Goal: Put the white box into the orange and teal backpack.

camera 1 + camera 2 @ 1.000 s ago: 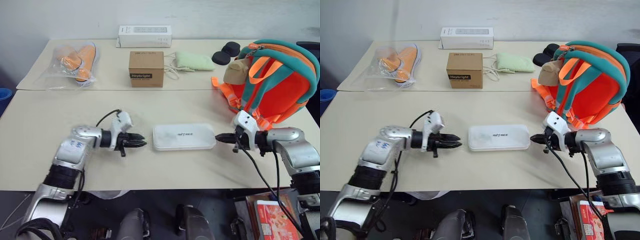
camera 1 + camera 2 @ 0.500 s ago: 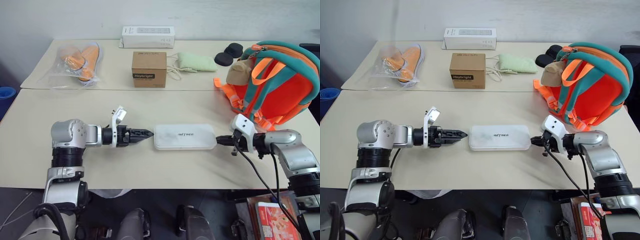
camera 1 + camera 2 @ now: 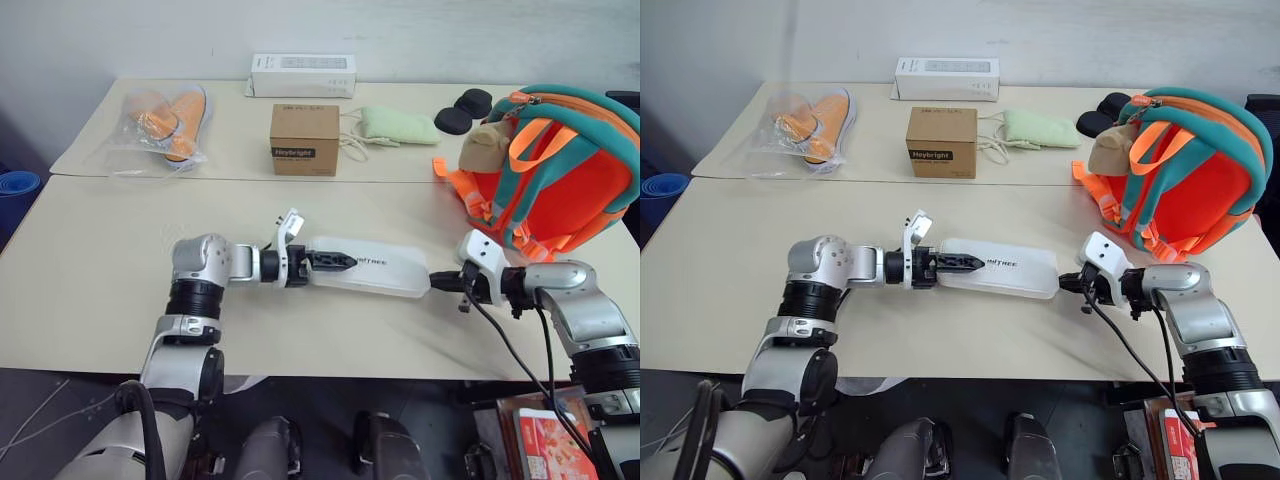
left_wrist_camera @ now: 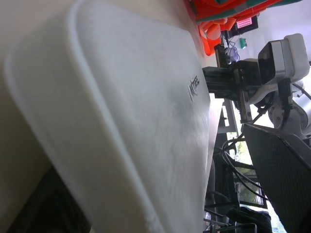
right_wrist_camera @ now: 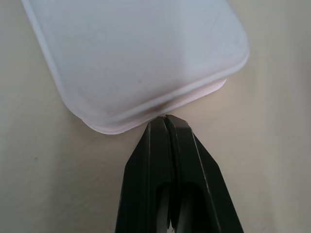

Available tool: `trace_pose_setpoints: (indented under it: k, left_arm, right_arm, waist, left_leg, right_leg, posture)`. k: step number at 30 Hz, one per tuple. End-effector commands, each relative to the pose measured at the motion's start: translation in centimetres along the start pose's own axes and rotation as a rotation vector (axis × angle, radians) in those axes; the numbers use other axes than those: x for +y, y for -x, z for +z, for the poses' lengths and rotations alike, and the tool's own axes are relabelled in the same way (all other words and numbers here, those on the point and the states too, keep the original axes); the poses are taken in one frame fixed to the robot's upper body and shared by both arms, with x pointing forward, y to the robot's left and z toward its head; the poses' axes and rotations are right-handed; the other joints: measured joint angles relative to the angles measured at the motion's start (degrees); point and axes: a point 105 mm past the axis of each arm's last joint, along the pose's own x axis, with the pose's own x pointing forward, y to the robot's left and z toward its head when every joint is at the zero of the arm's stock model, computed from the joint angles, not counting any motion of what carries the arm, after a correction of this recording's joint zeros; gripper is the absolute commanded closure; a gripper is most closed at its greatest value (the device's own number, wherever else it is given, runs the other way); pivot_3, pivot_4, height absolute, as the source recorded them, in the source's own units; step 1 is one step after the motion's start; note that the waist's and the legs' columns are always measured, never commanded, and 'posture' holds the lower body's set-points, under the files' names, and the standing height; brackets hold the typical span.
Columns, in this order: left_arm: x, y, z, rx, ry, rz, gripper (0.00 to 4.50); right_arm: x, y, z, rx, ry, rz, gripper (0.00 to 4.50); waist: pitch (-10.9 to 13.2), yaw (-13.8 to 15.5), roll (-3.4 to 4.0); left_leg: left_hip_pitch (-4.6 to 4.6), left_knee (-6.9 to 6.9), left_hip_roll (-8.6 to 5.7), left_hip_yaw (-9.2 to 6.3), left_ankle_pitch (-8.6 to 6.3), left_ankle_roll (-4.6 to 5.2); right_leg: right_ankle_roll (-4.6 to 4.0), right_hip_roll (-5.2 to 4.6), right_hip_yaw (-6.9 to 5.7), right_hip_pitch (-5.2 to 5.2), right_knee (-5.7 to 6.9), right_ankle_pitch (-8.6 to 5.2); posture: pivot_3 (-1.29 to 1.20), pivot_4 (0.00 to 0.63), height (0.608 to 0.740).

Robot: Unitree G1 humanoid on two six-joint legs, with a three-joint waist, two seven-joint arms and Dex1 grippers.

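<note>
Flanking the white box (image 3: 385, 271) — left pincer (image 3: 338, 262) spread, right pincer (image 3: 436, 283) closed — brown carton (image 3: 304, 139) beyond.

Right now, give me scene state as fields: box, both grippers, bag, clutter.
box: white box flat on the near table, between the two grippers
left gripper: left gripper open, fingers straddling the box's left end
right gripper: right gripper shut, tips against the box's right end
bag: orange and teal backpack upright behind the right gripper, box not inside
clutter: brown cardboard box, long white carton, bagged orange shoes
</note>
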Motion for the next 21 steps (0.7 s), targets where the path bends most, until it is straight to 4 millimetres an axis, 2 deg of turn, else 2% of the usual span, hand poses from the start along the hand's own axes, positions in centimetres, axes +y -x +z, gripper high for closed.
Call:
trace_pose_setpoints:
  k: [1,6,9,13,16,17,18,20,21]
  left_arm:
    - [0.4,-0.4,-0.4,0.018,0.024,0.007,0.91]
    - [0.3,0.5,-0.1,0.005,0.025,-0.003,2.45]
    - [-0.2,1.1,0.1,-0.013,0.017,-0.029,3.08]
    - [-1.3,2.2,0.5,-0.05,-0.007,-0.074,3.13]
    - [-1.8,3.0,1.1,-0.105,-0.036,-0.067,3.13]
    - [-2.0,3.4,1.4,-0.13,-0.04,-0.067,3.13]
    - [-2.4,4.3,2.1,-0.177,-0.044,-0.078,3.13]
    - [-3.1,5.5,2.7,-0.233,-0.049,-0.092,3.13]
    - [-3.4,6.5,3.3,-0.278,-0.061,-0.087,3.15]
  right_arm:
    - [0.0,0.2,-0.2,-0.005,0.009,-0.012,4.5]
    - [0.2,0.3,-0.6,-0.005,0.006,-0.019,4.5]
    - [0.4,0.4,-0.7,-0.013,0.004,-0.031,4.5]
    - [0.0,1.0,-0.3,-0.051,-0.014,-0.106,4.5]
    - [-0.3,2.4,-0.1,-0.085,-0.077,-0.191,4.5]
    - [0.0,3.2,-0.3,-0.095,-0.1,-0.207,4.5]
    - [0.3,4.9,-0.4,-0.127,-0.151,-0.237,4.33]
    - [0.7,7.2,-0.3,-0.167,-0.21,-0.285,3.91]
    - [0.4,9.1,-0.3,-0.198,-0.262,-0.353,3.54]
  waist:
    - [0.0,-0.1,0.0]
    - [0.0,-0.1,-0.03]
    - [0.0,-0.1,-0.03]
    - [0.0,-0.6,-0.03]
    - [0.0,-0.9,-0.04]
    - [0.0,-0.8,-0.04]
    - [0.0,-0.6,-0.03]
    - [0.0,-0.6,-0.03]
    - [0.0,-0.7,-0.03]
  left_leg:
    - [0.0,0.0,0.02,0.0,-0.01,-0.02]
    - [-0.03,0.0,0.11,0.0,0.03,0.06]
    - [-0.03,0.0,0.1,-0.01,0.02,0.04]
    - [-0.04,-0.01,0.16,-0.02,0.02,0.03]
    - [-0.06,-0.02,0.19,-0.01,0.03,0.05]
    - [-0.06,-0.02,0.2,-0.01,0.04,0.06]
    - [-0.07,-0.02,0.2,-0.02,0.04,0.06]
    - [-0.16,-0.02,0.21,-0.12,0.05,0.06]
    - [-0.2,-0.03,0.22,-0.14,0.04,0.06]
  right_leg:
    - [0.0,-0.03,0.0,-0.01,0.0,0.0]
    - [0.0,0.01,-0.02,-0.01,-0.02,0.0]
    - [0.0,0.0,-0.02,0.01,-0.11,0.0]
    - [-0.01,-0.03,0.01,-0.01,-0.05,0.0]
    - [-0.01,-0.02,0.08,-0.04,0.12,0.0]
    - [-0.01,0.0,0.11,-0.04,0.12,0.0]
    - [-0.01,-0.01,0.12,-0.04,0.12,0.0]
    - [-0.03,-0.02,0.3,-0.06,0.09,-0.02]
    - [-0.04,0.0,0.33,-0.07,0.05,-0.02]
  posture:
    - [0.0,0.15,0.74]
    - [0.0,0.15,0.74]
    - [0.0,0.15,0.74]
    - [0.0,0.15,0.74]
    - [0.0,0.15,0.74]
    - [0.0,0.15,0.74]
    - [0.0,0.15,0.74]
    - [0.0,0.15,0.74]
    - [0.0,0.15,0.74]
